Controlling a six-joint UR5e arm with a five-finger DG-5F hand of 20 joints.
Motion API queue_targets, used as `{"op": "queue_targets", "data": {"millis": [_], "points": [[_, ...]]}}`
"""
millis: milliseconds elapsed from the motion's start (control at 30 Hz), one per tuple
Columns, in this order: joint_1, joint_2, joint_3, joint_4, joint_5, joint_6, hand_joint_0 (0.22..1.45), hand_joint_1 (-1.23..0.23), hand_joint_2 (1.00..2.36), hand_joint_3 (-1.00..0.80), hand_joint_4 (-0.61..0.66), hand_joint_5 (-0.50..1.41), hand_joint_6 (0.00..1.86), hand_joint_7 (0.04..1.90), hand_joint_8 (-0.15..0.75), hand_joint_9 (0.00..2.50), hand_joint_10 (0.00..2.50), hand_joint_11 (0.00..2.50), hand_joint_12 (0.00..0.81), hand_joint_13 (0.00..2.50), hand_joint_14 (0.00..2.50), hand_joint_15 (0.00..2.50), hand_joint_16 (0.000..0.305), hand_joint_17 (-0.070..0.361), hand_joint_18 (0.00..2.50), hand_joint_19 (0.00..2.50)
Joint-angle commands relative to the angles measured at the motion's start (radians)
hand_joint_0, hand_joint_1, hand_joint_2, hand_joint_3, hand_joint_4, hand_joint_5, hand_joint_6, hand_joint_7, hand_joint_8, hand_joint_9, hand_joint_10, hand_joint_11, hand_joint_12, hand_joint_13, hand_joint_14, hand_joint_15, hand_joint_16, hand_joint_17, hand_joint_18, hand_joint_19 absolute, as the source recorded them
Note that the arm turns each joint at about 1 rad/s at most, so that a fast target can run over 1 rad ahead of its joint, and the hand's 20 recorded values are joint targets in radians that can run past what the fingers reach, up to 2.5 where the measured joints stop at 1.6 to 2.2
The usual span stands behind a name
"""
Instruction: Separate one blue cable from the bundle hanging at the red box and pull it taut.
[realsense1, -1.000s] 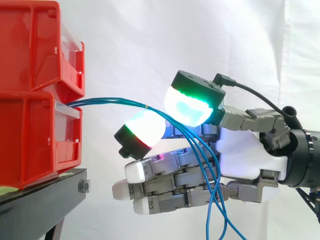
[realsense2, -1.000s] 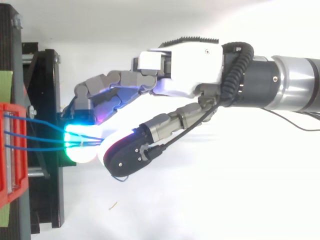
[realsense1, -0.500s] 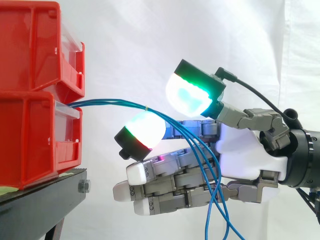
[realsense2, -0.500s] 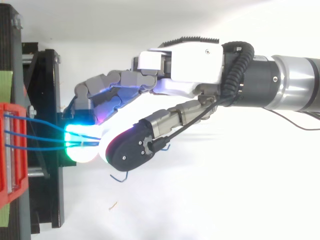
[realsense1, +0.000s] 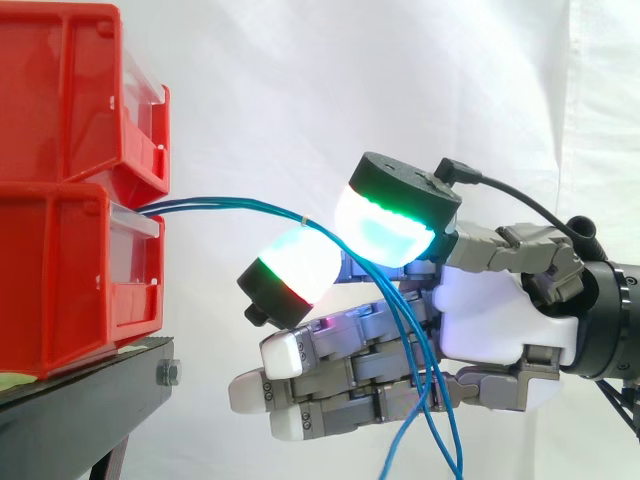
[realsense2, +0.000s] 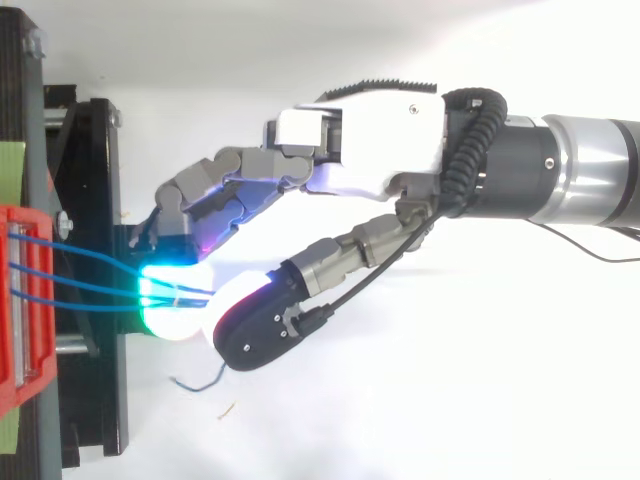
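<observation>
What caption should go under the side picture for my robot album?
The hand pinches the blue cables leading from the lower red bin.

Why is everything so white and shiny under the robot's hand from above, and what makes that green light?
Top view: bright light washes the surface below the hand to white glare; the green comes from its own glowing fingertips, tinting the blue cables. Side view: those pads glow green and white against an evenly lit curtain.

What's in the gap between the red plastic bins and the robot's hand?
Just thin blue cables running across it, as the side view shows.
</observation>
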Motion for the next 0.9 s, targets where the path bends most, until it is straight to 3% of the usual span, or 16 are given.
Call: {"op": "queue_targets", "data": {"millis": [0,300,567,667,867], "points": [[0.000,0.000,0.000,-0.008,0.000,0.001,0.65,-0.74,1.01,-0.31,0.14,-0.18,0.77,0.95,0.284,0.65,0.01,0.41,0.285,0.56,0.01,0.17,0.026,0.058,0.36,0.05],[-0.001,0.000,0.000,-0.031,-0.008,0.003,0.62,-0.77,1.00,-0.50,0.15,-0.19,0.81,0.92,0.283,0.66,0.01,0.42,0.287,0.58,0.01,0.19,0.025,0.057,0.39,0.05],[-0.001,0.000,0.000,-0.035,-0.010,0.003,0.58,-0.69,1.00,-0.50,0.15,-0.18,0.80,0.92,0.289,0.70,0.01,0.44,0.288,0.60,0.01,0.19,0.025,0.057,0.39,0.06],[-0.001,0.000,0.000,-0.035,-0.011,0.003,0.60,-0.60,1.00,-0.50,0.14,-0.17,0.80,0.93,0.288,0.71,0.01,0.43,0.281,0.60,0.01,0.19,0.024,0.055,0.39,0.07],[-0.001,0.000,0.000,-0.035,-0.010,0.004,0.61,-0.64,1.01,-0.31,0.12,-0.18,0.81,0.95,0.291,0.71,0.01,0.46,0.284,0.60,0.01,0.21,0.024,0.054,0.38,0.08]]}}
